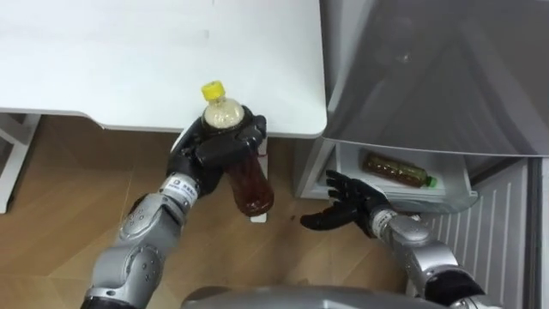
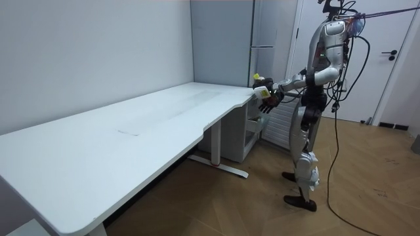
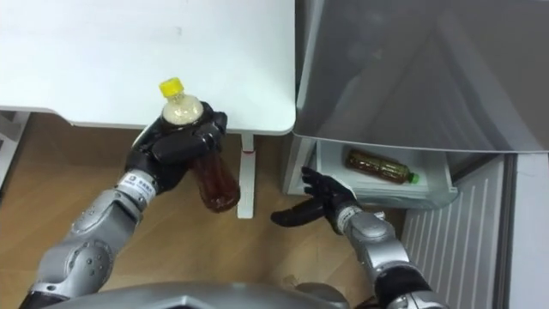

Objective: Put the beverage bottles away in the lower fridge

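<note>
Left hand wraps a yellow-capped bottle of what seems tea; right hand splayed before fridge drawer.

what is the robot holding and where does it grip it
The left hand is curled round the yellow-capped bottle of brown drink, at its upper body just below the neck. The right hand is open and empty.

no legible txt, bottle in left hand label unreadable, 2nd bottle in fridge drawer too small
</note>
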`<state>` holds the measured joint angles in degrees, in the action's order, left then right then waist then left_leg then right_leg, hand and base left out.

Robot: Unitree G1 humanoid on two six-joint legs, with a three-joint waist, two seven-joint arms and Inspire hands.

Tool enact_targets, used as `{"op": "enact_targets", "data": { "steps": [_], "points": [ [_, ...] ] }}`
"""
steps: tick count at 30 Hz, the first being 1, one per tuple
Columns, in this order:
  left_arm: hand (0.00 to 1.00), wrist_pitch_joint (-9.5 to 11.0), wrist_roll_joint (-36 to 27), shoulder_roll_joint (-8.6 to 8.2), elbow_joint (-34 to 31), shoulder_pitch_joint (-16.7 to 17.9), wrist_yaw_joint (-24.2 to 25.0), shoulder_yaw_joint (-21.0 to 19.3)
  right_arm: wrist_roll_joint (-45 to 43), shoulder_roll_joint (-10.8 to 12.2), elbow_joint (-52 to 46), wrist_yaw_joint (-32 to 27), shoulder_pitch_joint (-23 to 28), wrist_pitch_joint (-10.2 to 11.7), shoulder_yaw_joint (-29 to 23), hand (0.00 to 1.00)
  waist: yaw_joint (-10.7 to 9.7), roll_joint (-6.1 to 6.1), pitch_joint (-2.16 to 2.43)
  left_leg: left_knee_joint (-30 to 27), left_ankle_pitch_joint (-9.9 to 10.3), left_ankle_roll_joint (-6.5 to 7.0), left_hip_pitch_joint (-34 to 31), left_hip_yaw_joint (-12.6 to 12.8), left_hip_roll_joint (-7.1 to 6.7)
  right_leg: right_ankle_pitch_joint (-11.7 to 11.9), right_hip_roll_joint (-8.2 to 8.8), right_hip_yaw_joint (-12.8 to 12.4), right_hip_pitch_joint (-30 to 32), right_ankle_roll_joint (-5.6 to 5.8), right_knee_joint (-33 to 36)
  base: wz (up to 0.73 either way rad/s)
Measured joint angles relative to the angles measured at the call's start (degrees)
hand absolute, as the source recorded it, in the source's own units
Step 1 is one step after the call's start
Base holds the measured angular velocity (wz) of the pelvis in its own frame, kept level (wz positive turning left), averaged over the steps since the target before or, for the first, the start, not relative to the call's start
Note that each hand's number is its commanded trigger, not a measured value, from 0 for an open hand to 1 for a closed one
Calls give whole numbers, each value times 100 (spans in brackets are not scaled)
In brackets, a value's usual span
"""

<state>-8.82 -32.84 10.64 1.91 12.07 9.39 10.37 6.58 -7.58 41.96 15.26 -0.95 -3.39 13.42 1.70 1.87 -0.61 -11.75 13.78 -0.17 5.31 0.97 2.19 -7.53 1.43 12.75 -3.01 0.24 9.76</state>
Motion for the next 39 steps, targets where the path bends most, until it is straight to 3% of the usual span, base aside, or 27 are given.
{"op": "enact_targets", "data": {
  "steps": [7, 14, 21, 25, 28, 33, 39],
  "points": [
    [100, 65, 595, 18, -3, -4, 13, -121, 11, -105, -498, 978, 270, 30, 178, 0, 18, 37, 12, -4, 0, 0, 5, 5, -2, -3, 5, -13, -5, 3, 38, 0],
    [100, 177, 1727, 27, -2, -8, 38, 16, -2, -153, -940, 1818, 414, 37, 345, 0, 17, 120, 7, -6, 1, 0, 21, 14, -1, -21, 5, -39, 13, 0, 101, 0],
    [100, 332, 1726, 69, 1, -9, 26, 300, 23, -184, -1223, 2145, 485, 134, 592, 0, 17, 132, -7, -2, 1, -1, 12, 11, -2, -22, 8, -22, 13, 1, 99, 0],
    [100, 478, 1724, 67, 184, -64, 26, 459, 23, -184, -1317, 2291, 484, 209, 746, 0, 19, 200, -65, 7, 1, -1, 6, 14, 2, -22, 6, -18, 23, 1, 109, 0],
    [100, 490, 1730, 67, 333, -98, 29, 518, 39, -165, -1426, 2433, 467, 215, 796, 0, 36, 251, -49, 2, 2, -1, -60, 29, 3, -21, 11, -19, 111, -1, 140, -3],
    [100, 525, 2068, 74, 384, -108, 40, 745, 272, -89, -1453, 2525, 375, 211, 976, 0, 46, 252, -51, 5, 2, 0, -108, 76, 5, -20, 19, -33, 214, -1, 210, -5],
    [100, 663, 2196, 70, 493, -139, 186, 841, 647, -124, -1442, 2533, 389, 204, 1014, 0, 31, 176, -94, 6, 3, 1, -118, 69, 5, -19, 11, -48, 221, -2, 202, 0]
  ]
}}
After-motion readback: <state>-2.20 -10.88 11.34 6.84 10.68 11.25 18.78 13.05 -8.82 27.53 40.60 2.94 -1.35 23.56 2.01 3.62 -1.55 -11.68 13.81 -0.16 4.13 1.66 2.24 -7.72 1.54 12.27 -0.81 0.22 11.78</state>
